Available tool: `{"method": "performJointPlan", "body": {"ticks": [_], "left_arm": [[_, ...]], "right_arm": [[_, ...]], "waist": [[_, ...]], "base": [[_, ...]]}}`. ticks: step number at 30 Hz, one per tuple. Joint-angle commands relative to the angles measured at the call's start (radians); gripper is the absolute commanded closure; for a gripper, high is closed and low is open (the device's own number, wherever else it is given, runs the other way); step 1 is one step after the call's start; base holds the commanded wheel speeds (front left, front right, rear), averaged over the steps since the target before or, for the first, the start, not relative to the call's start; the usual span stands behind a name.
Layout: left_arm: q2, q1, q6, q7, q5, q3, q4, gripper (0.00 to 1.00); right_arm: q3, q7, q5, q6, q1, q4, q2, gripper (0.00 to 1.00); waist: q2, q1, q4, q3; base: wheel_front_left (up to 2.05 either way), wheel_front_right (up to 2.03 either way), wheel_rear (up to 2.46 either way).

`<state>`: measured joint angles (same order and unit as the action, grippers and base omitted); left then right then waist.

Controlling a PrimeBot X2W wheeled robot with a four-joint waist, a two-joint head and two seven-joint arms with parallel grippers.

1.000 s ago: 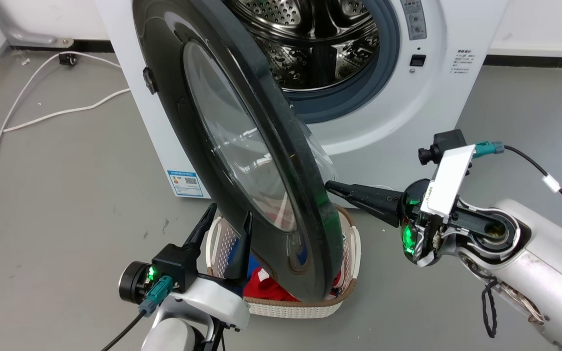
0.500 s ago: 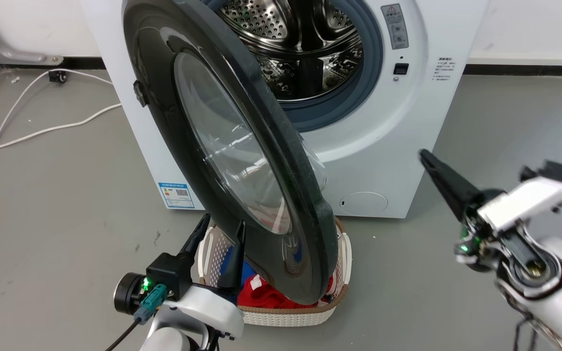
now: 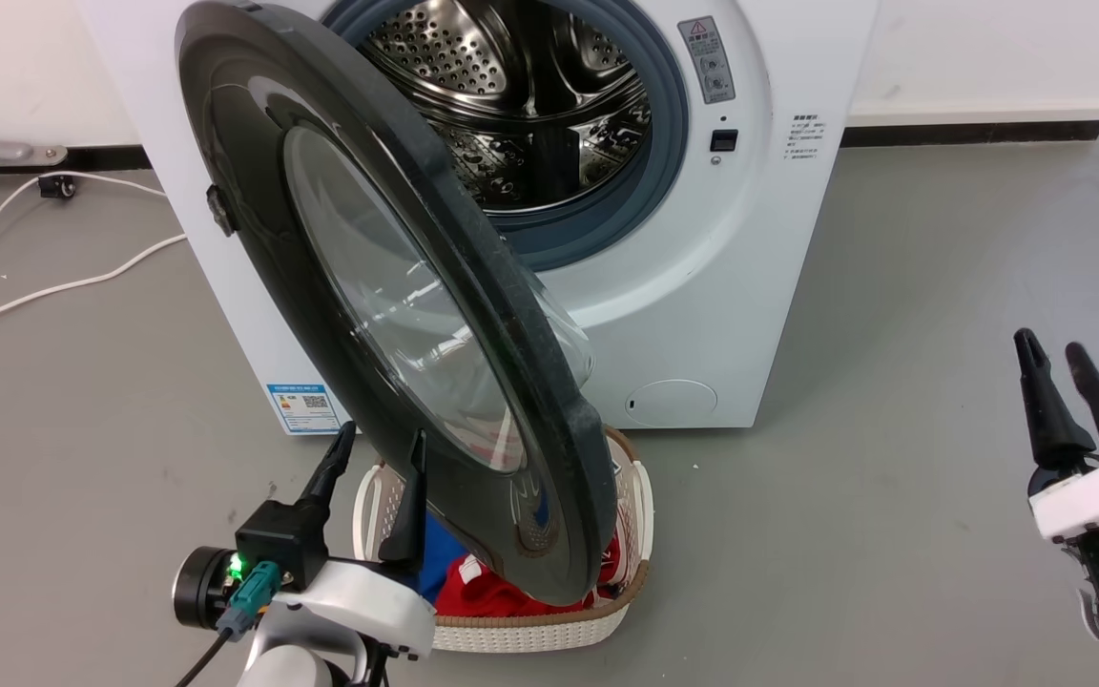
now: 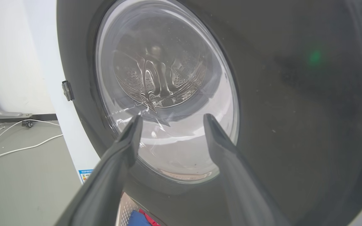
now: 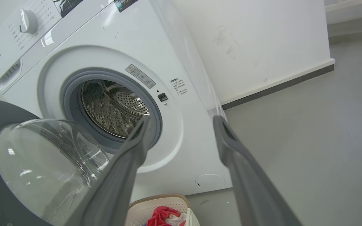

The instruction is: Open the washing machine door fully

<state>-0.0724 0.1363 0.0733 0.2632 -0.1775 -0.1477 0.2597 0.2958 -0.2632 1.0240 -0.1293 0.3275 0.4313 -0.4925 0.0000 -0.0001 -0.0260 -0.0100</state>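
The washing machine door [image 3: 387,315] stands roughly half open, hinged at the washing machine's [image 3: 750,286] 9 o'clock side. In the head view it slants edge-on from 11 o'clock down to 6 o'clock. By my reading the task is unfinished: the door must swing further toward 9 o'clock.

The left tool [image 3: 383,432] sits at 7 o'clock with its fingers apart and holding nothing. It points at the door's outer face, close to the glass window. Whether a fingertip touches the door I cannot tell. The right tool [image 3: 1047,343] is at 4 o'clock, fingers wide apart and empty, well apart from the door.

The main risk is that the left tool and its arm lie on the side the door has to travel into. A push from the inner face would probably drive the door against those fingers and stall it or strain the hinge. A push on the bulging glass could also skid off, since the glass looks smooth and rounded; the black rim seems the safer place.

A laundry basket [image 3: 549,630] holding red and blue clothes [image 3: 483,592] stands at 6 o'clock, directly below the door's lowest edge. From here the two look close, so the rim might catch the basket. A white cable [image 3: 53,286] trails over the floor at 9 o'clock and could snag the wheels if the robot shifts that way.
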Motion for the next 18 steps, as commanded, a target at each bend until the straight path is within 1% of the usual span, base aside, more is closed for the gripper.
{"method": "performJointPlan", "body": {"ticks": [1, 4, 6, 9, 11, 14, 15, 18], "left_arm": [[-0.003, -0.009, -0.005, 0.002, 0.004, 0.006, -0.003, 0.0], [-0.005, -0.009, -0.005, 0.002, 0.006, 0.011, -0.005, 0.0], [-0.006, -0.01, -0.006, 0.002, 0.008, 0.013, -0.006, 0.0], [-0.008, -0.01, -0.006, 0.002, 0.014, 0.014, -0.008, 0.0], [-0.009, -0.011, -0.006, 0.002, 0.014, 0.017, -0.01, 0.0], [-0.012, -0.011, -0.006, 0.002, 0.014, 0.024, -0.008, 0.0], [-0.013, -0.01, -0.005, 0.002, 0.016, 0.025, -0.005, 0.0], [-0.015, -0.016, -0.001, 0.002, 0.02, 0.022, 0.001, 0.0]], "right_arm": [[-0.031, -0.001, -0.066, -0.002, -0.024, -0.014, 0.024, 0.0], [-0.176, -0.002, -0.347, -0.001, -0.081, -0.096, 0.12, 0.0], [-0.242, 0.009, -0.485, -0.001, -0.126, -0.167, 0.196, 0.0], [-0.307, 0.07, -0.669, -0.001, -0.194, -0.289, 0.296, 0.0], [-0.321, 0.118, -0.745, -0.001, -0.242, -0.356, 0.366, 0.0], [-0.315, 0.166, -0.803, -0.001, -0.298, -0.41, 0.408, 0.0], [-0.32, 0.181, -0.844, -0.001, -0.337, -0.412, 0.43, 0.0], [-0.327, 0.173, -0.878, -0.001, -0.352, -0.393, 0.437, 0.0]], "waist": [[0.0, 0.0001, -0.002, -0.001], [0.0, 0.0001, -0.003, -0.002], [0.0, 0.0001, -0.001, -0.004], [0.0, 0.0001, 0.003, -0.004], [0.0, 0.0001, 0.005, -0.003], [0.0, 0.0001, 0.008, -0.002], [0.0, 0.0001, 0.01, -0.002], [0.0, 0.0001, 0.008, -0.003]], "base": [[0.0, 0.0, 0.0], [0.0, 0.0, 0.0], [0.0, 0.0, 0.0], [0.0, 0.0, 0.0], [0.0, 0.0, 0.0], [0.0, 0.0, 0.0], [0.0, 0.0, 0.0], [0.0, 0.0, 0.0]]}}
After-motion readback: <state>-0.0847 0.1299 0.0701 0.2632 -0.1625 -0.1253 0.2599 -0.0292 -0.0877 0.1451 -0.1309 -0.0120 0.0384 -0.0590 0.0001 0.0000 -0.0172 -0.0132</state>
